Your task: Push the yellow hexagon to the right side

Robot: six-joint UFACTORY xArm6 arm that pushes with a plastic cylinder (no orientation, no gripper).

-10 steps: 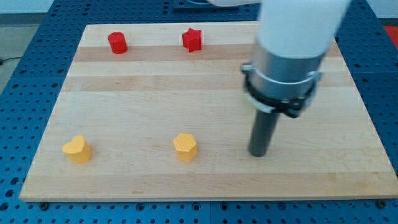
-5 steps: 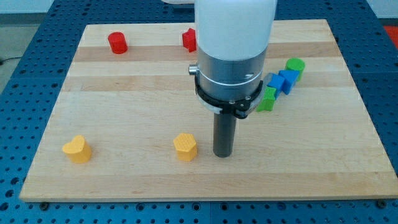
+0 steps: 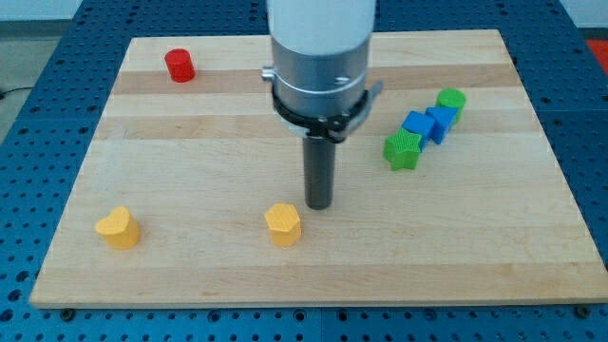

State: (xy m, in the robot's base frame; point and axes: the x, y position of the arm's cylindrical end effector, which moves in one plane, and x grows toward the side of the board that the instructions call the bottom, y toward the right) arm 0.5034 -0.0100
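Note:
The yellow hexagon [image 3: 283, 224] sits on the wooden board [image 3: 190, 161] near the view's bottom, slightly left of centre. My tip [image 3: 319, 204] rests on the board just above and to the right of the hexagon, a small gap apart from it. The arm's wide grey and white body rises above the rod and hides part of the board's top middle.
A yellow heart-shaped block [image 3: 118, 228] lies at the bottom left. A red cylinder [image 3: 179, 66] stands at the top left. At the right, a green block [image 3: 403, 149], two blue blocks [image 3: 417, 124] [image 3: 441, 121] and a green cylinder [image 3: 451, 101] form a diagonal row.
My tip has moved from the hexagon's far right toward the left and slightly up, ending close by it. The arm now hides the red star. No block has moved.

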